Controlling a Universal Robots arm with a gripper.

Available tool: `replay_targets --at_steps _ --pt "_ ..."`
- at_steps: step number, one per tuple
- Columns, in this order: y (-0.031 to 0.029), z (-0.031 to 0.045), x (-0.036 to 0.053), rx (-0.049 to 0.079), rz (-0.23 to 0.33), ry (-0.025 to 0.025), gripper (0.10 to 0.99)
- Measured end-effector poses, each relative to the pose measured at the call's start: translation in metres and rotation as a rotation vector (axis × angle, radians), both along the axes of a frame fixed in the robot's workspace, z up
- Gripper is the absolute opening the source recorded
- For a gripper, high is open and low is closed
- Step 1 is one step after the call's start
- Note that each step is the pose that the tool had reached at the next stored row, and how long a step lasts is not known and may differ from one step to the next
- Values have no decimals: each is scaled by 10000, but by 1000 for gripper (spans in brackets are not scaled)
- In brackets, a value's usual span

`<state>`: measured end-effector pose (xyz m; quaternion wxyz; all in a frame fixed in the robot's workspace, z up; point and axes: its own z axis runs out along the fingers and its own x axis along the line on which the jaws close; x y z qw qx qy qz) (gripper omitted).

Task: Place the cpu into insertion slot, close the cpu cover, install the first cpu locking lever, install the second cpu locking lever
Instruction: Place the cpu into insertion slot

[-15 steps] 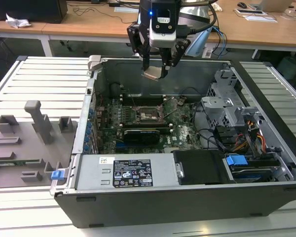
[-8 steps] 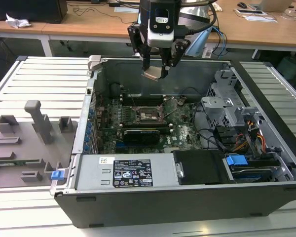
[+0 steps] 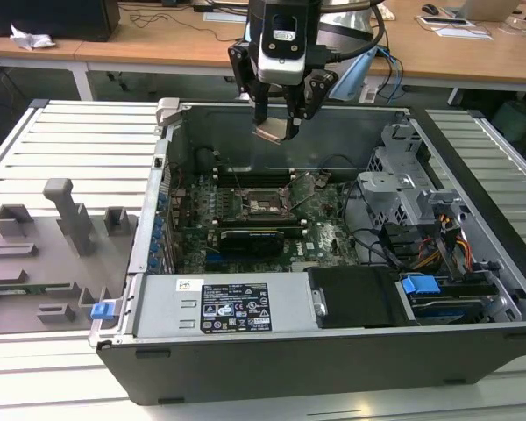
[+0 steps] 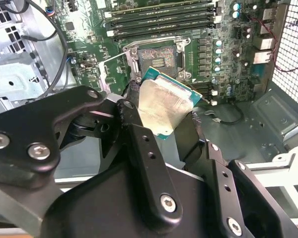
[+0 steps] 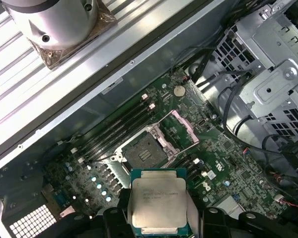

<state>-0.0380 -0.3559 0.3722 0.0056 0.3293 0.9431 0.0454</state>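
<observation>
Above open computer case (image 3: 333, 360), tool (image 3: 279, 130) grips cpu (image 5: 158, 206) by edges, chip tilted, well clear of insertion slot (image 5: 145, 149). Slot bare, cpu cover (image 5: 183, 125) flipped open beside it. Step one in hand; placement calls for levelling and squaring chip over socket.

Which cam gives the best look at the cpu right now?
First wrist view: the cpu faces the camera flat, metal top in plain view, clamped in the gripper. The second wrist view shows it tilted, partly behind a finger. The exterior view shows it small, under the gripper.
</observation>
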Motion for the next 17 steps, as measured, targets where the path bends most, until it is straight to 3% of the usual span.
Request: replay_targets --at_steps 17 --pt "0 -3 0 0 -1067 1 529"
